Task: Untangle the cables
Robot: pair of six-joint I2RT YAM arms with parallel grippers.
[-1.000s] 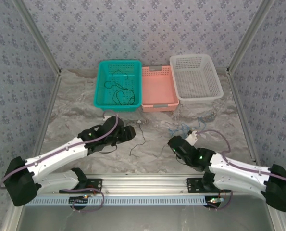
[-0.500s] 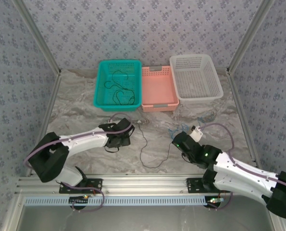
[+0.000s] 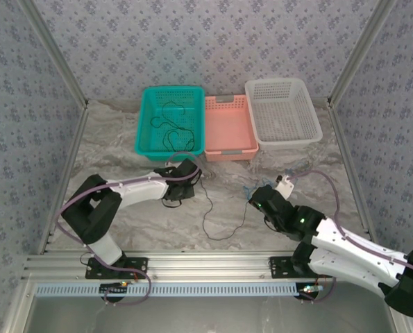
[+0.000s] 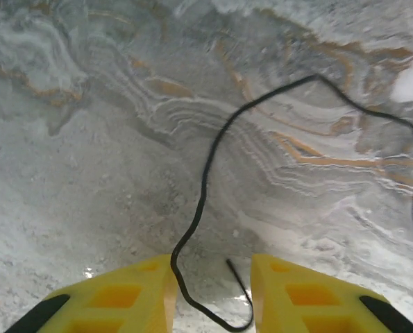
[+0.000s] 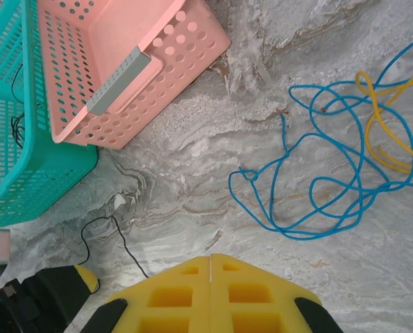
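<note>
1. Your black cable (image 3: 205,218) lies on the table (image 3: 123,159), except where the right gripper holds it up. It runs from the left gripper (image 4: 209,281) toward the near edge, then curves back up toward the right gripper (image 5: 211,262).
2. In the left wrist view, that cable loops into the gap between the yellow fingers (image 4: 123,298), and its free end lies there too.
3. Your blue cable (image 5: 317,187) sits in tangled loops on the table ahead of the right gripper. The yellow cable (image 5: 390,132) crosses its right side.
4. More black cables (image 3: 171,128) lie inside the teal basket (image 3: 145,132).
5. Your left gripper stands with its jaws apart, either side of the black cable but not pinching it.
6. Your right gripper has its fingers pressed together on the black cable.
7. At the far side, the teal basket, pink basket (image 3: 228,152) and white basket (image 3: 289,139) sit in a row, left to right.
</note>
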